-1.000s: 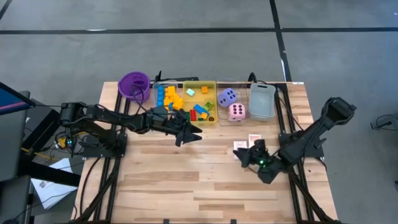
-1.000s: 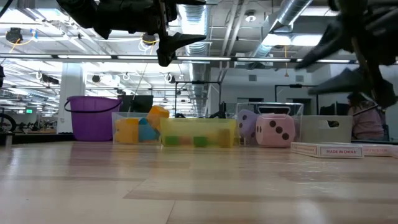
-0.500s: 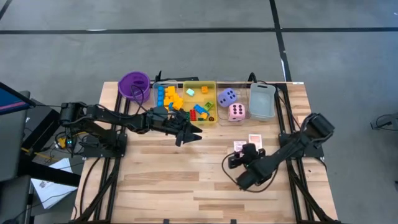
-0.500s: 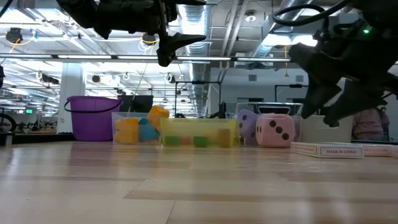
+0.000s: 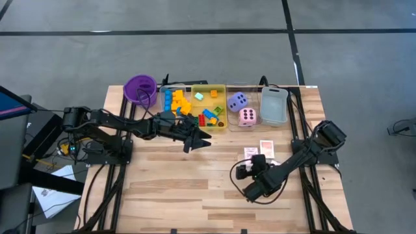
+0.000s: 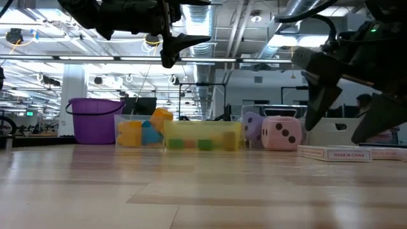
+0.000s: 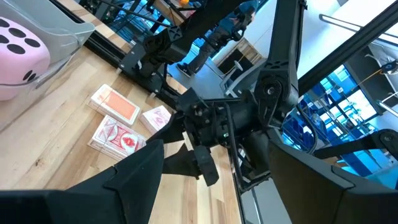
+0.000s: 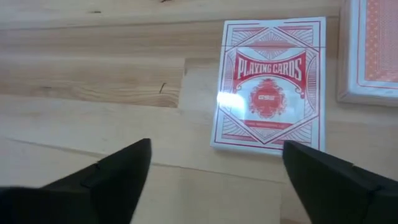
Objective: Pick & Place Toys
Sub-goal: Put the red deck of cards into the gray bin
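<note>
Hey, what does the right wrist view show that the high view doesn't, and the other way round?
Only the right wrist view shows the print on the card box: "Playing Cards" in a red pattern, lying flat beyond the open right hand.

Only the high view shows the rest of the table: the purple cup, the yellow tray of building blocks, the purple die, the pink die, the grey tray and the left hand.

Both show the card box and the wooden table.
</note>
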Controlling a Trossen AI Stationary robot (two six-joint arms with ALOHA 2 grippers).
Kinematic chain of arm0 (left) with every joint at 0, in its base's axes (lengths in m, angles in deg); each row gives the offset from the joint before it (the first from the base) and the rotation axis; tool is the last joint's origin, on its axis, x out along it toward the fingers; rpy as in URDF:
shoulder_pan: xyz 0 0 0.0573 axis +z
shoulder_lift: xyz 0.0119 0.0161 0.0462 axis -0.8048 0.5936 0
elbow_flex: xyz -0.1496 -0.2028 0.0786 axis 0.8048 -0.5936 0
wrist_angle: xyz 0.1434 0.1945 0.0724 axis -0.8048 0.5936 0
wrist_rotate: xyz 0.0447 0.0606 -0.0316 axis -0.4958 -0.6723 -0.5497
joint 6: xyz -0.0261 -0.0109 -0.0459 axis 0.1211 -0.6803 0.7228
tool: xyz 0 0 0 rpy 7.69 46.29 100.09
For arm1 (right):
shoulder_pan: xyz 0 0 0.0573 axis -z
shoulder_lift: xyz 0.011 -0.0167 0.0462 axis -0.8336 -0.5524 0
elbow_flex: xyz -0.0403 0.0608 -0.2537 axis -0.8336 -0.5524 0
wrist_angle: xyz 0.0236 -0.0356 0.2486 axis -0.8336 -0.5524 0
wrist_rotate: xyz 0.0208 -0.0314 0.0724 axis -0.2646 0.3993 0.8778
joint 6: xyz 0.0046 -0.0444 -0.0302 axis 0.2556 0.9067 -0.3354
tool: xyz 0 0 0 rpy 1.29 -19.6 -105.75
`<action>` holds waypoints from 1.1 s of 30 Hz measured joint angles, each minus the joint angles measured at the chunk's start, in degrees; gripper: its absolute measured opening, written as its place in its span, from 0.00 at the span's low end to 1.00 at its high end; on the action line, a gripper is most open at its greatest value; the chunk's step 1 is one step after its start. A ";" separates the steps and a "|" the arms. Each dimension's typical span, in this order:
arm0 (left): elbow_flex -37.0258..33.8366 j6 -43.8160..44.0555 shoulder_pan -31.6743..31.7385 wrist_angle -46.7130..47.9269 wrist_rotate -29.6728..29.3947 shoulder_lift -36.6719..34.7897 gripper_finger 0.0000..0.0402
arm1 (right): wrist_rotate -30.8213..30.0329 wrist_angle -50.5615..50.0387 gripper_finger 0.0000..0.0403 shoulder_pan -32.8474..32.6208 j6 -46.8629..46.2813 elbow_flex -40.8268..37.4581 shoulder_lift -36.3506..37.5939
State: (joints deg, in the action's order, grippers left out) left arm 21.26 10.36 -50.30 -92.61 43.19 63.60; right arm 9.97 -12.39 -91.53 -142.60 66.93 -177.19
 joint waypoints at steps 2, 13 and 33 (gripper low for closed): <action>0.00 0.00 0.00 0.01 0.00 0.00 0.69 | 0.04 0.05 0.91 0.42 0.01 0.00 0.12; 0.00 1.03 0.00 0.01 0.02 0.00 0.69 | 2.28 0.13 0.98 2.15 0.19 -0.17 -1.06; 0.00 2.99 -0.02 0.02 0.17 0.00 0.69 | 3.65 -2.63 0.99 2.76 3.36 -0.68 -0.62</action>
State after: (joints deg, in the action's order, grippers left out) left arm 21.26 13.35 -50.32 -92.59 43.36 63.60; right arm 13.62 -15.02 -88.77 -139.24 66.25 -177.81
